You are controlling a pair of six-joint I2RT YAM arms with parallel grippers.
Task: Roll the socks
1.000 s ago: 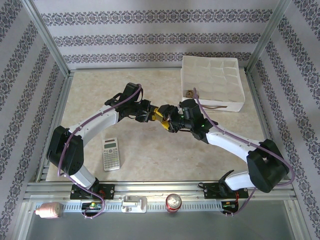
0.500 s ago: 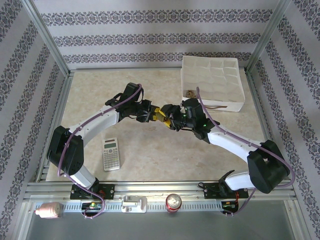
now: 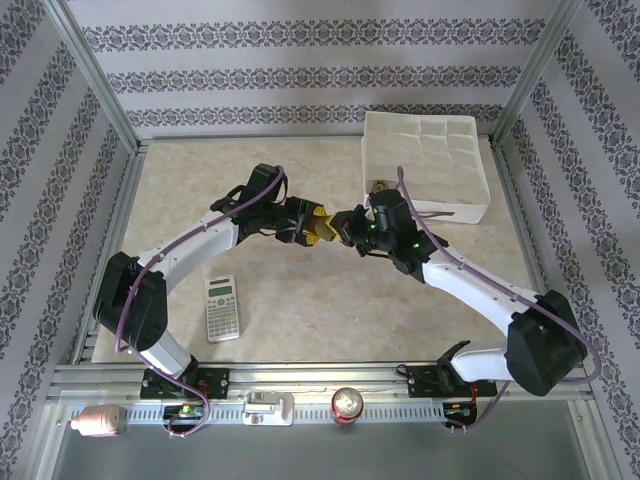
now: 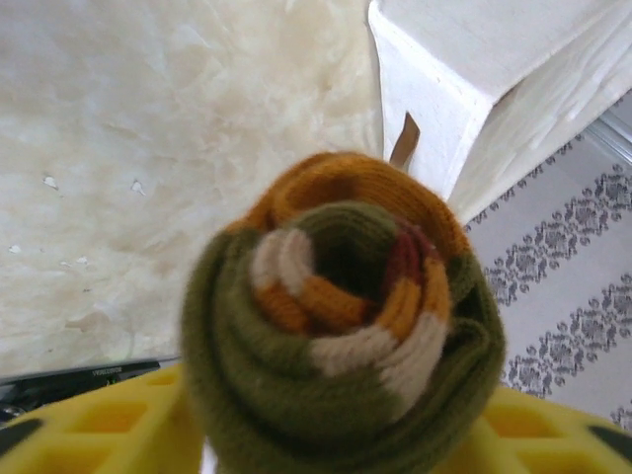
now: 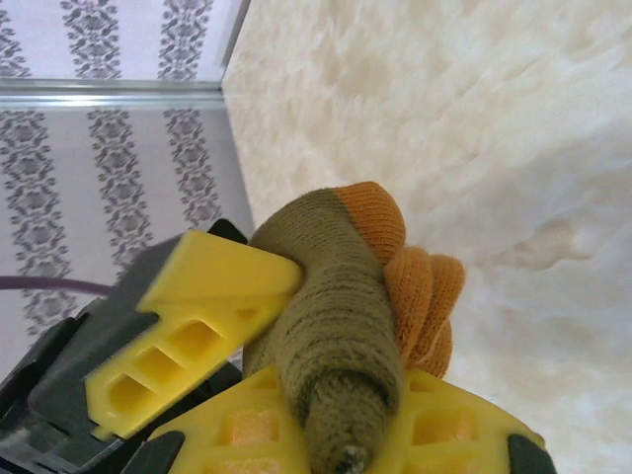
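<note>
Being pinched between the closed yellow fingers of the right gripper, the rolled green-and-orange sock is held over the table; the fingers of the left gripper flank the roll, but a clamp cannot be told. Soft, light knit is judged apt to unroll, so the roll should be squeezed across its middle.

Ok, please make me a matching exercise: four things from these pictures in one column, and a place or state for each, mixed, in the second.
1 olive sock
2 calculator
3 white box
4 can

a far right corner of the table
b rolled up
c on the front rail
d lying flat on the table's left

Pairs: 1-b, 2-d, 3-a, 4-c
</note>
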